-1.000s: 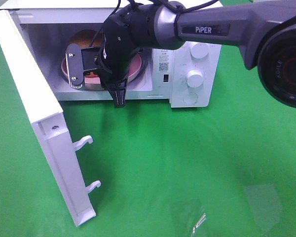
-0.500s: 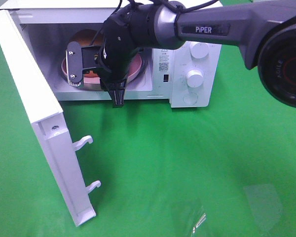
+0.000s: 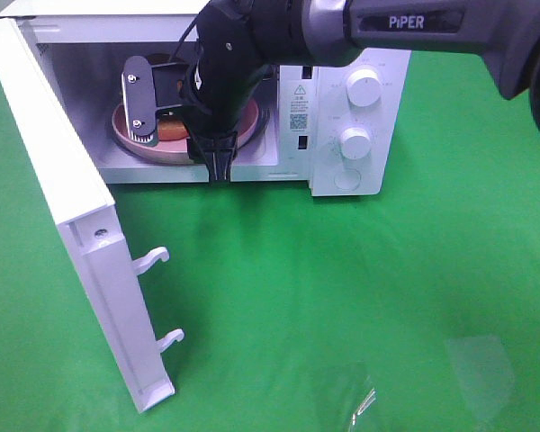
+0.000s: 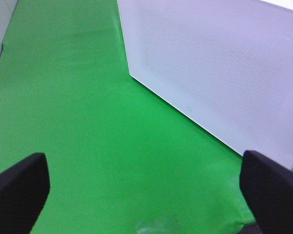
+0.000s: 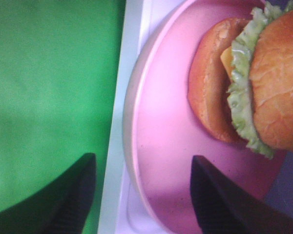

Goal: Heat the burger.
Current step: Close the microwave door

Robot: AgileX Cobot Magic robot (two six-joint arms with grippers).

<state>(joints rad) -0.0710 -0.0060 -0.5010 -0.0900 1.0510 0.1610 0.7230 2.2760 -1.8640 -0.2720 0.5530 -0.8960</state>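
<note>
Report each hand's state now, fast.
Left hand: open, holding nothing, above the green cloth.
Right hand: open, astride the pink plate rim, not clamped on it.

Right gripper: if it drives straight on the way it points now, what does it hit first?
Probably the near rim of the pink plate, which sits between the right gripper's open jaws at the microwave's front sill. The burger lies further in, off that line. Depth is uncertain here.
</note>
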